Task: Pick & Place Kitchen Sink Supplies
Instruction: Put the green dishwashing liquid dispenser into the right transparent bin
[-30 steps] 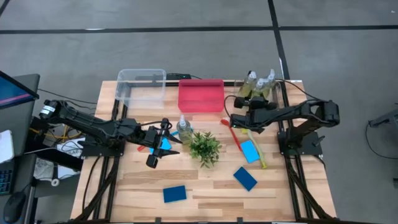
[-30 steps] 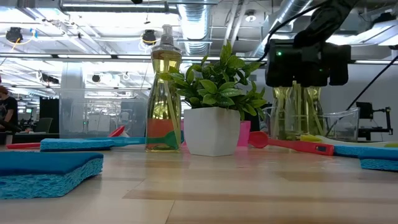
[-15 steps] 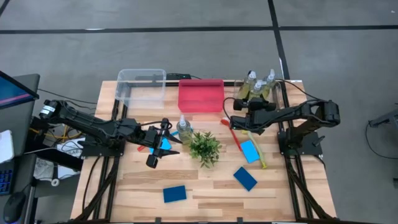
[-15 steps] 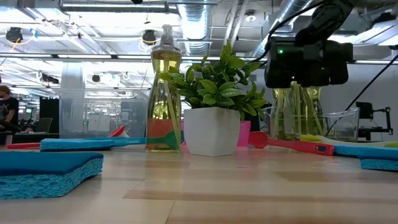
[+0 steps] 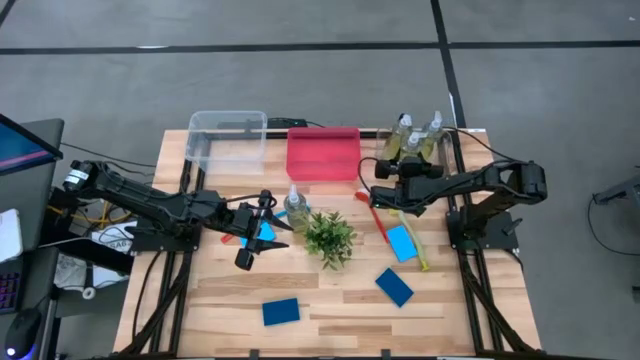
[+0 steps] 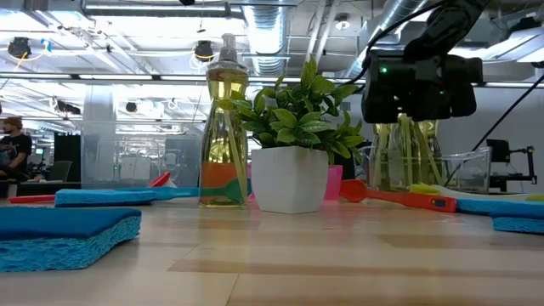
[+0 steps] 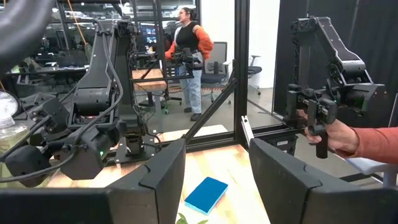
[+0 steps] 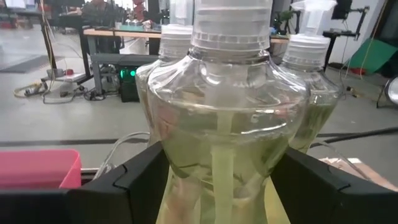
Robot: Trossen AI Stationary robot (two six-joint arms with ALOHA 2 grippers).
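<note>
My right gripper (image 8: 217, 186) is at the far right corner, shut on the nearest of three clear pump bottles (image 5: 405, 138) of yellow-green liquid. A fourth bottle (image 5: 296, 206) stands beside the plant. My left gripper (image 5: 268, 228) hovers open over the table's left half, above a blue sponge (image 5: 262, 232). Three more blue sponges (image 5: 281, 312) (image 5: 394, 287) (image 5: 401, 242) lie flat on the wood. A red brush (image 5: 378, 216) and a yellow brush (image 5: 416, 250) lie near the right arm. My right gripper holds the nearest pump bottle by its narrow lower body (image 8: 186, 180), one finger (image 8: 134, 183) on each side. The fingers come level from the table's near side. The bottle stands upright among the other bottles (image 6: 399, 157); its base is hidden in the wrist view.
A clear bin (image 5: 228, 136) and a pink bin (image 5: 323, 153) sit along the far edge. A small leafy plant (image 5: 328, 238) in a white pot stands mid-table. In the left wrist view a sponge (image 7: 206, 194) lies ahead, and people stand beyond the table.
</note>
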